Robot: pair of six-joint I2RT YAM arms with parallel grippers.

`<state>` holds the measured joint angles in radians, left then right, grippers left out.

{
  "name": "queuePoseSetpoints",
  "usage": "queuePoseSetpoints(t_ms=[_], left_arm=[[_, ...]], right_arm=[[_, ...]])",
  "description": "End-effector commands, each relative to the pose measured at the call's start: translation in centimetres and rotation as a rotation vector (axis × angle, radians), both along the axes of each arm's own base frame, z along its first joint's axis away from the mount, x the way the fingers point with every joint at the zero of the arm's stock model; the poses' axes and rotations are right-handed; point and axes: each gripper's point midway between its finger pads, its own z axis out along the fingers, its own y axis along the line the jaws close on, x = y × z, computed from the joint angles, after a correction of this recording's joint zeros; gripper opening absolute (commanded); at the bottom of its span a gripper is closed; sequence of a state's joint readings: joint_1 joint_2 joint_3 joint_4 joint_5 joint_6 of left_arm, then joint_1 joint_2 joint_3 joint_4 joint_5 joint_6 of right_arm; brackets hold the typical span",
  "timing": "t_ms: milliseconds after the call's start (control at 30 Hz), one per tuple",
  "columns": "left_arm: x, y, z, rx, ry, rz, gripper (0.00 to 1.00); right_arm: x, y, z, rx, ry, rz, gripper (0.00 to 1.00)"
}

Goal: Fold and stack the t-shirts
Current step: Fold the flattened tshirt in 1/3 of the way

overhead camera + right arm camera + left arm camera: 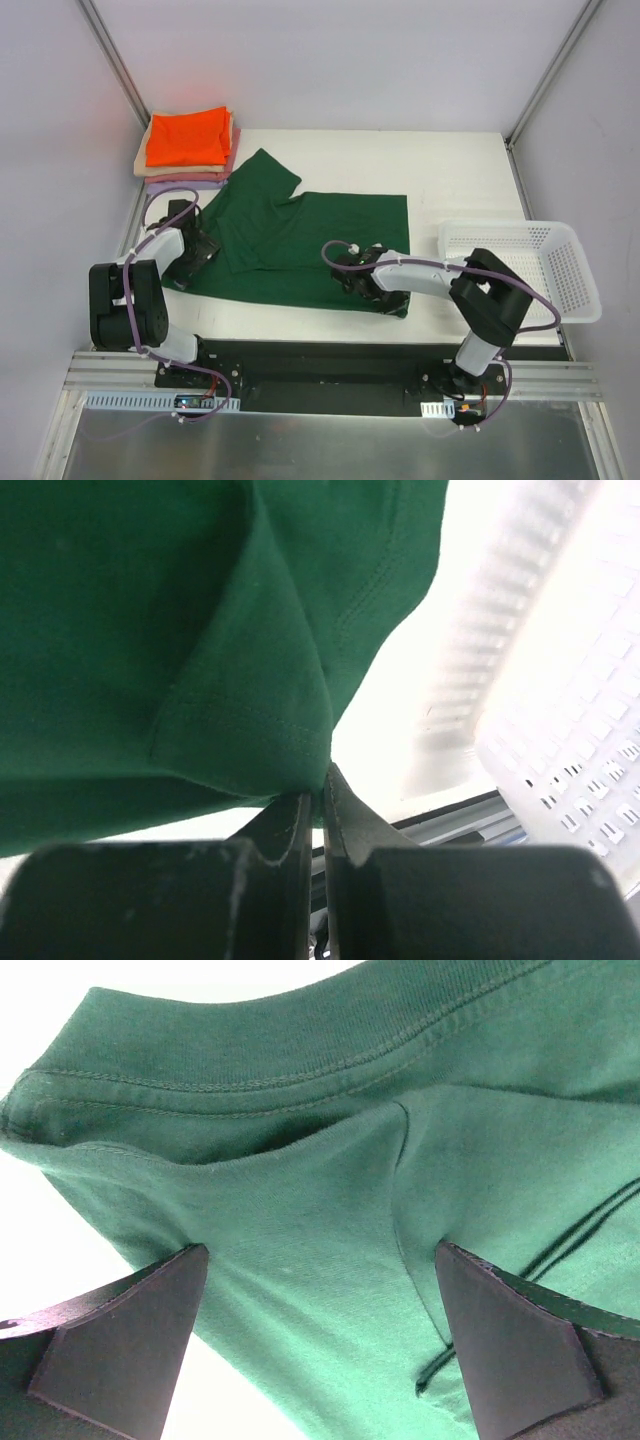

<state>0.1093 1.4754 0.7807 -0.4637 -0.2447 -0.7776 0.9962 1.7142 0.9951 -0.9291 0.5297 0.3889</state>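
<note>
A large dark green t-shirt (300, 230) lies partly folded on the white table (450, 170). My left gripper (200, 250) is at the shirt's left edge. In the left wrist view it (320, 1255) is open, its fingers (130, 1340) wide apart, with the green cloth (300, 1160) and a stitched hem beneath them. My right gripper (358, 280) is at the shirt's near right corner. In the right wrist view it (322, 792) is shut on a pinch of the green cloth (150, 630). A folded bright orange shirt (187, 137) tops a stack of beige (150, 165), pink and lavender shirts at the far left.
A white plastic mesh basket (520, 265) stands at the table's right edge, close to the right arm, and shows in the right wrist view (560, 730). A black rail (320, 365) with the arm bases runs along the near edge. Walls close in on both sides.
</note>
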Motion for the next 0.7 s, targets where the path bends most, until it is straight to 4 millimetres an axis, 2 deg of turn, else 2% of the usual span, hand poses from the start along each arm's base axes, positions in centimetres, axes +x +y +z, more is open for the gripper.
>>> queuePoseSetpoints(t_ms=[0,133,233,333,433,533,567,667], left_arm=[[-2.9,2.0,-1.2,0.06,0.129,0.066,0.99],[-3.4,2.4,-1.3,0.062,0.136,0.09,0.99],[-3.4,2.6,-1.3,0.057,0.137,0.104,0.99],[-3.6,2.7,-1.4,0.053,0.142,0.113,0.99],[-3.7,2.8,-1.4,0.052,0.143,0.121,0.99],[-3.9,2.9,-1.3,0.056,0.14,0.126,0.99],[-4.0,2.9,-1.3,0.056,0.14,0.128,0.99],[-3.9,2.7,-1.3,0.043,0.135,0.125,0.99]], right_arm=[[-1.4,-4.4,2.2,-0.121,0.078,-0.028,0.05],[-1.4,-6.3,3.9,-0.164,0.065,-0.086,0.08],[-0.7,-8.3,6.6,-0.261,0.001,-0.102,0.13],[-0.3,-8.8,8.2,-0.287,-0.033,-0.111,0.22],[0.2,-8.4,8.6,-0.257,-0.052,-0.105,0.26],[0.4,-7.0,8.1,-0.165,-0.036,-0.08,0.31],[0.4,-6.0,7.6,-0.109,-0.022,-0.062,0.35],[0.1,-2.6,6.3,0.102,0.003,-0.018,0.57]])
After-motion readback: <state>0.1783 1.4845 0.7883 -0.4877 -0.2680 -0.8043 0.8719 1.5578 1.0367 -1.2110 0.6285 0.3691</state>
